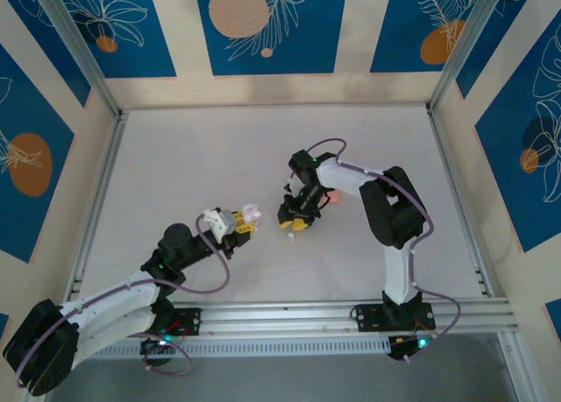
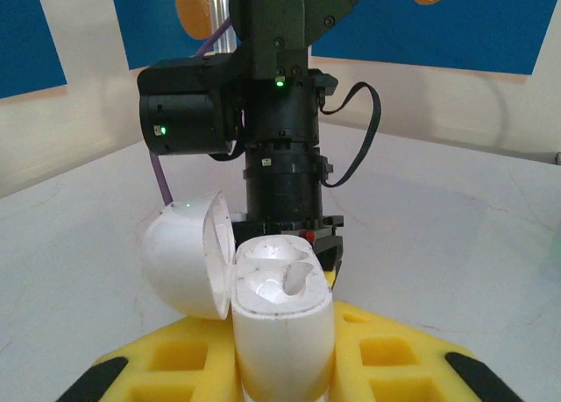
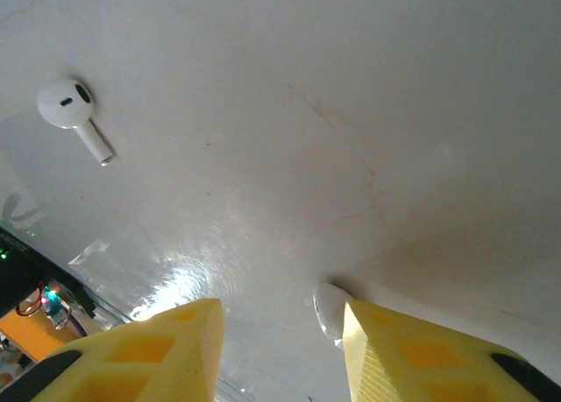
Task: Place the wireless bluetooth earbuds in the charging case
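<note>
Left wrist view: charging case [image 2: 282, 332], white, upright, clamped between the yellow pads [image 2: 215, 376] of the left hand [image 2: 285, 367]; lid [image 2: 180, 262] swung open to the case's left; both wells in its top face look empty. Top external view: right hand [image 1: 298, 222] near the case, on its right, tipped down toward the bench [image 1: 219, 148]; a salmon-pink object [image 1: 333, 194], not an earbud, farther right of the case, beside the right arm. Right wrist view: right hand's pads part-spread, nothing gripped, bare bench between them; one white earbud [image 3: 68, 106] lying loose on the bench, stem out, well clear of the pads; a second white piece [image 3: 330, 307], partly hidden, just beside one pad, likely another earbud, contact not discernible. Step in hand, as judged: picking up the first earbud; none seated yet. Next move calls for: centring the pads over the near piece, closing gently on so small and smooth a body, lifting, carrying it across to the case, and lining the stem with a well before release
</note>
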You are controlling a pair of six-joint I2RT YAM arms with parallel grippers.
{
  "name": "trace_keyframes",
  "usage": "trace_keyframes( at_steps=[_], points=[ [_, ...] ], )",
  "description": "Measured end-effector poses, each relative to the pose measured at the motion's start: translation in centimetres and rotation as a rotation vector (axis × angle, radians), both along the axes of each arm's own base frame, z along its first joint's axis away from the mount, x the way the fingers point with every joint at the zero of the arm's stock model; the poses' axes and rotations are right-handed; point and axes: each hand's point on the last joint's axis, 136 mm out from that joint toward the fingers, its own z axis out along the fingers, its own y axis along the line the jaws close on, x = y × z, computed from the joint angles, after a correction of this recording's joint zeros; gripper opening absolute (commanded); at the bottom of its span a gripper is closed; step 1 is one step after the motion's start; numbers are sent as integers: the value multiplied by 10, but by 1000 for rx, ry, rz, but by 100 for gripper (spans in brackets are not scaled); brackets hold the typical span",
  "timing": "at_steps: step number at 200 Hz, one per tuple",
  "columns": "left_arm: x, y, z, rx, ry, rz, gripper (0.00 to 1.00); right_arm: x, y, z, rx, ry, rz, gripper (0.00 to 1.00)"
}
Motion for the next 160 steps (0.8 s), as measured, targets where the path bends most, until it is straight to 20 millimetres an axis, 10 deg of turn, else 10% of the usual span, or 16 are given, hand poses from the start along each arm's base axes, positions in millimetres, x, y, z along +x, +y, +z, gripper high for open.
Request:
trace_keyframes(
  at_steps=[160],
  points=[
    [2, -2, -17, 53, 27, -6, 23, -22, -20, -6, -266, 23, 96, 40]
  ],
)
